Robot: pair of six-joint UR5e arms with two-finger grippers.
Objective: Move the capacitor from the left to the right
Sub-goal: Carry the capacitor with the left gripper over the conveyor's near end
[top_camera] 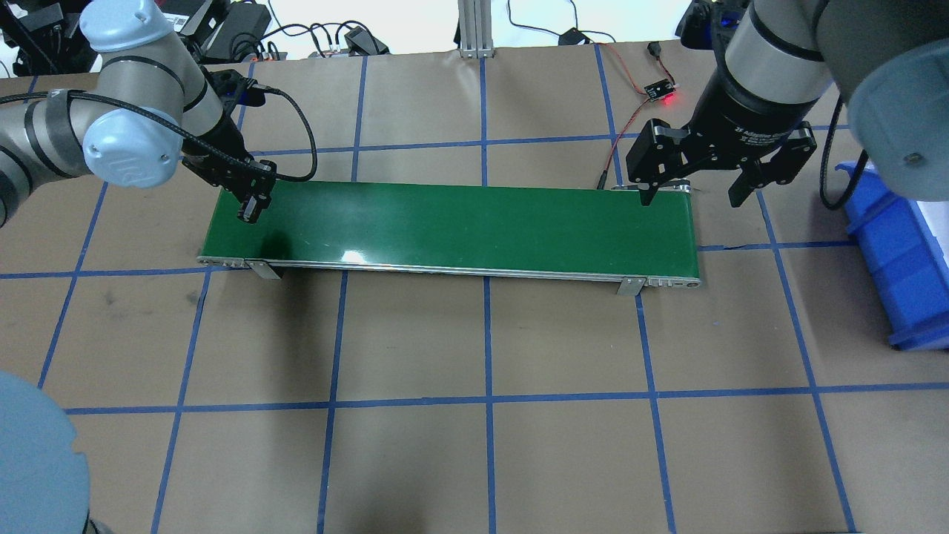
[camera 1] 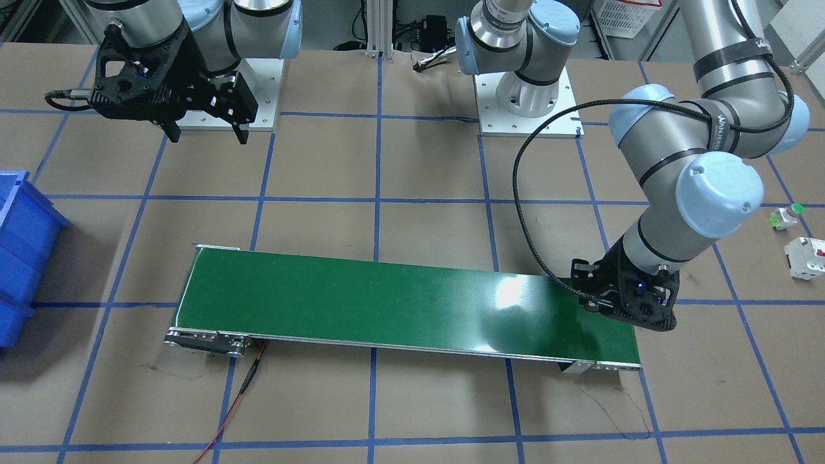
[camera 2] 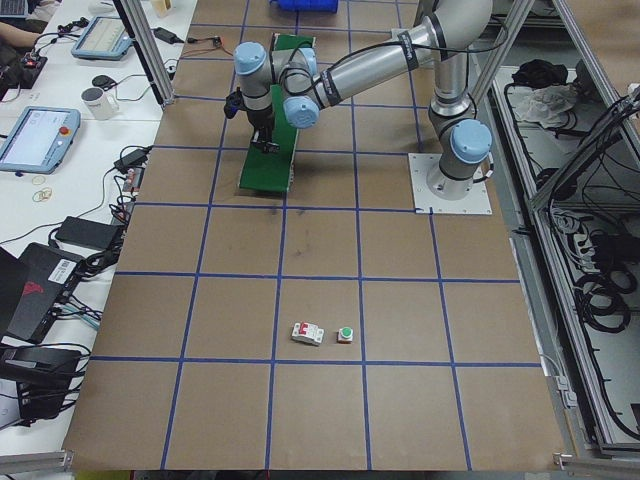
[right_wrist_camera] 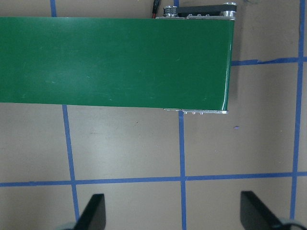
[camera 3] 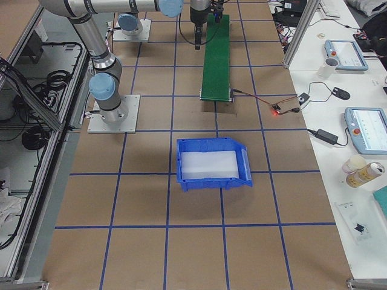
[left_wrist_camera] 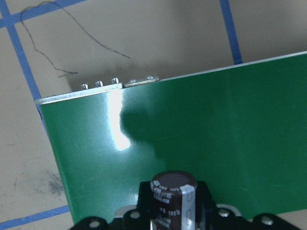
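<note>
Two grippers work at the green conveyor belt [top_camera: 474,222]. Left gripper [top_camera: 250,211] hangs over the belt's left end, fingers pinching the capacitor [left_wrist_camera: 173,195], dark printed side facing the wrist camera. Right gripper [top_camera: 689,199] sits at the belt's right end, fingers spread wide. Blue bin [top_camera: 890,245] lies farther right.

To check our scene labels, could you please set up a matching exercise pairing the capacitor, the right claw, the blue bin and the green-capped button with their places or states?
1 capacitor
2 right claw
3 blue bin
4 green-capped button

A open, empty
B on the table beside the white block
C gripped in the left claw above the green belt
D on the table at the robot's right

Pairs: 1-C, 2-A, 3-D, 4-B
</note>
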